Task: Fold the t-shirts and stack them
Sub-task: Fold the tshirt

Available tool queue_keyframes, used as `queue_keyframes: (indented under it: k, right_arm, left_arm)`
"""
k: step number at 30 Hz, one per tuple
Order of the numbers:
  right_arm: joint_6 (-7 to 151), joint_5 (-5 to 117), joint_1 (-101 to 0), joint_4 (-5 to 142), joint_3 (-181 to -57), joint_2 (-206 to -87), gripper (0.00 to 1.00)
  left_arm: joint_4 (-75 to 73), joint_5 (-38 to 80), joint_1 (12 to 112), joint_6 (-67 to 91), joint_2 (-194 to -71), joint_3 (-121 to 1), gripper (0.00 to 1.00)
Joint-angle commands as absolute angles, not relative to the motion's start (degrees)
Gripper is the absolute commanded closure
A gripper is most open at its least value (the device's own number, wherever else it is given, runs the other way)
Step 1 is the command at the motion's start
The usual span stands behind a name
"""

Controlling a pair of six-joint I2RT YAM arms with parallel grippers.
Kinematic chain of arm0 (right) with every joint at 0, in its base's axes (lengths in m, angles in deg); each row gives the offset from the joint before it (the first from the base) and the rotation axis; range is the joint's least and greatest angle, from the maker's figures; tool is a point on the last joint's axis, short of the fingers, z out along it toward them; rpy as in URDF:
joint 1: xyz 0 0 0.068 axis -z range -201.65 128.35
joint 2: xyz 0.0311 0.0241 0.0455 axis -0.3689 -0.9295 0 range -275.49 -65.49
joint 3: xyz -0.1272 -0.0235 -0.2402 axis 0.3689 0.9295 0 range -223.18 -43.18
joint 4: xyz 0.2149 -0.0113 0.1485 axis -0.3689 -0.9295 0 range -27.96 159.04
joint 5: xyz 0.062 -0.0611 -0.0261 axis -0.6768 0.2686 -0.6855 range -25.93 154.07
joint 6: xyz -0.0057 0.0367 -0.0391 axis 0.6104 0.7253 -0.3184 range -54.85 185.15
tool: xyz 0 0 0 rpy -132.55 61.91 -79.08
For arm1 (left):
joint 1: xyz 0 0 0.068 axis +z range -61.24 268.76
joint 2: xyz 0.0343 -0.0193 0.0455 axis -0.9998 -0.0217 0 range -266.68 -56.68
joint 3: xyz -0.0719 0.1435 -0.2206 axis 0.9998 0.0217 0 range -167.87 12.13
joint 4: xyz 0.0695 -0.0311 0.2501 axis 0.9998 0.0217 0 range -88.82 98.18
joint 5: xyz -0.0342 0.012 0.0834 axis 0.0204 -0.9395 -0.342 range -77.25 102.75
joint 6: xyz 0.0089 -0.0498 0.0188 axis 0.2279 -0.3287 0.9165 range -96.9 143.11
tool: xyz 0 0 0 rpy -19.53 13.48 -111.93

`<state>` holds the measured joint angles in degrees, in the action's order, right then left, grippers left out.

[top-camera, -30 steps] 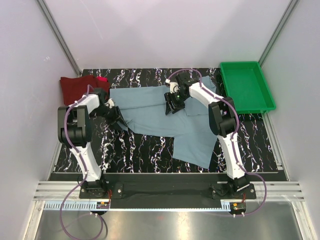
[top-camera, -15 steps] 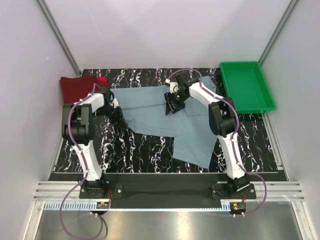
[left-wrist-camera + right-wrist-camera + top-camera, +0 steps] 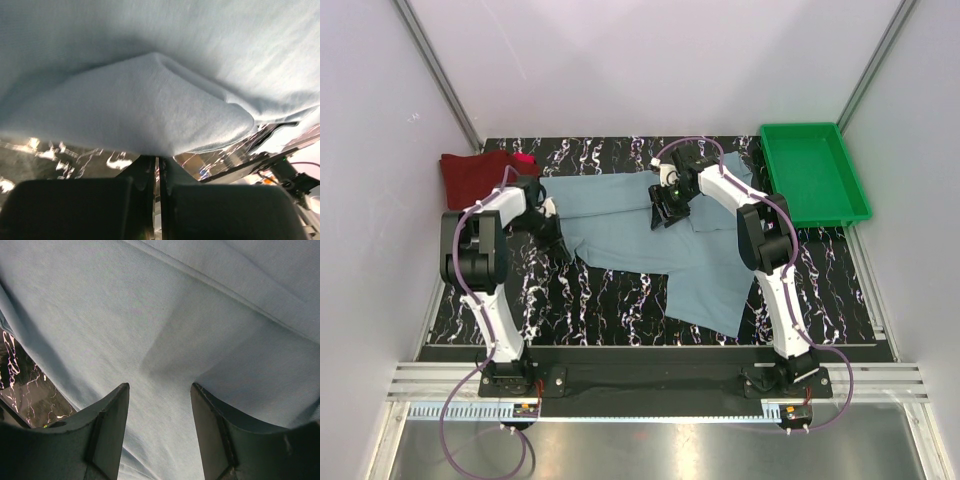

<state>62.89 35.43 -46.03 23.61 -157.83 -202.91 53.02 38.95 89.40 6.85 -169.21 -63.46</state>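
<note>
Pale walls [image 3: 620, 60] are closing in the black marbled tabletop [image 3: 610, 300], where the soft grey-blue t-shirt [image 3: 630, 225] is lying spread from the left tool [image 3: 558, 238] past the right tool [image 3: 663, 215]. The left tool is pinching the shirt's rumpled edge tight, with bare tabletop lying just in front of it. The right tool is holding its jaws wide over smooth cloth.

We find the large dusty grey-blue cloth t-shirt [image 3: 630, 235] spread across the middle of the black marbled counter [image 3: 600, 300], one part reaching toward the near right. At the far left corner lies the dark maroon folded cloth shirt [image 3: 470, 177], with the bright red folded cloth shirt [image 3: 524, 159] just to its right. The green rectangular plastic tray [image 3: 810, 170] sits at the far right, just beside the big t-shirt. The left end effector [image 3: 556, 233] is at that t-shirt's left edge and the right end effector [image 3: 665, 213] is over its far middle.
</note>
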Motion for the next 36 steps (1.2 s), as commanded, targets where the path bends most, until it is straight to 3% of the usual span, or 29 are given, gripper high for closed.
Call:
queue_keyframes:
  k: [1, 10, 30, 32, 36]
  right_arm:
    - [61.9, 36.83, -46.7, 23.77, -158.31, -203.65, 0.39]
    - [62.25, 36.3, -46.79, 23.6, -159.28, -204.18, 0.39]
    - [62.34, 35.6, -46.7, 23.6, -159.28, -204.0, 0.39]
    - [62.34, 35.51, -46.7, 23.69, -159.63, -204.0, 0.39]
    - [62.08, 35.77, -46.61, 23.51, -159.63, -203.56, 0.4]
  left_arm:
    - [57.07, 36.75, 90.69, 12.19, -164.09, -65.47, 1.0]
    - [65.6, 29.46, 92.18, 20.64, -160.93, -67.23, 1.0]
    - [70.0, 11.08, 92.27, 25.04, -163.47, -61.34, 0.99]
    - [69.65, 10.21, 92.27, 25.04, -164.17, -61.26, 0.79]
    - [68.69, 7.75, 92.27, 24.69, -164.26, -63.27, 0.59]
